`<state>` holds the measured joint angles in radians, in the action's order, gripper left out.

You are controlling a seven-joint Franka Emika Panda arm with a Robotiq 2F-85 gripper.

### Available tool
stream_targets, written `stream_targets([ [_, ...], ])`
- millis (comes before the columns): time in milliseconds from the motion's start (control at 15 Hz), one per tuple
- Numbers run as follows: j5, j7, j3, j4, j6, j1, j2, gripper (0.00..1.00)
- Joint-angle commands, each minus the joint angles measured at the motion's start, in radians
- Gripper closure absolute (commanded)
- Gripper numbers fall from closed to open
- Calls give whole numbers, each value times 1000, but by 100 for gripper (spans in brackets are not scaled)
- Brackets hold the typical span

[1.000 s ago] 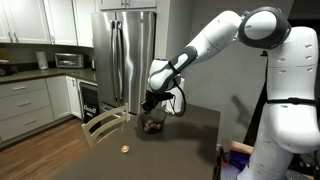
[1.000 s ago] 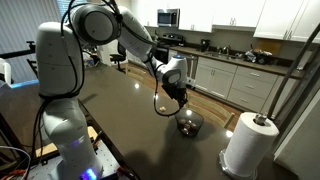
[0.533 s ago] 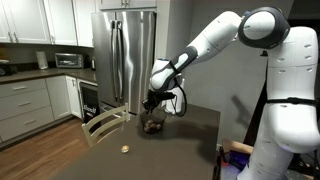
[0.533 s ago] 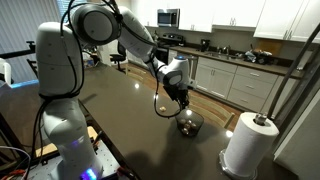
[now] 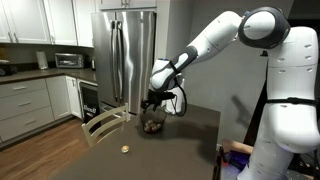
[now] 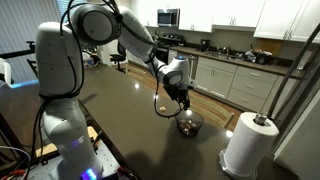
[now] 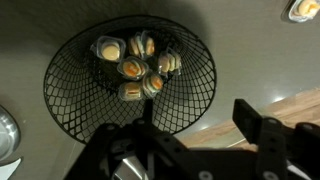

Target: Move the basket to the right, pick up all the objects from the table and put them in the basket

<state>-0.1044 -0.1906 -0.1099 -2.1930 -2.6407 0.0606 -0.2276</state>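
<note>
A kitchen with a steel fridge (image 5: 125, 55) stands behind a dark bench (image 5: 188, 138). The fingers (image 7: 258, 130) have just sprung apart. A second ago they were nearly closed above the basket (image 7: 70, 100); now they stand wide with nothing between them, so whatever they carried has most likely dropped in. The basket sits on the bench directly beneath them, and the wrist view shows a cluster of tan pieces (image 7: 140, 68) lying in its bottom. One more piece (image 5: 125, 149) lies on the bare bench, well apart from the basket, on the side of the pale chair (image 5: 105, 125). As far as I can judge, it is all that remains to be fetched. The arm (image 5: 208, 40) reaches out with its elbow high and its forearm sloping down toward the basket, the wrist pointing straight down just above the rim.
</note>
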Motion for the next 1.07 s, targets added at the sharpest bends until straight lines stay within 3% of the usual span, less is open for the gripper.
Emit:
stream_targets([
  [0,-18,9,16,-23,-16,4,27,0],
  [1000,2,200,147,12,140,-47,-16,0],
])
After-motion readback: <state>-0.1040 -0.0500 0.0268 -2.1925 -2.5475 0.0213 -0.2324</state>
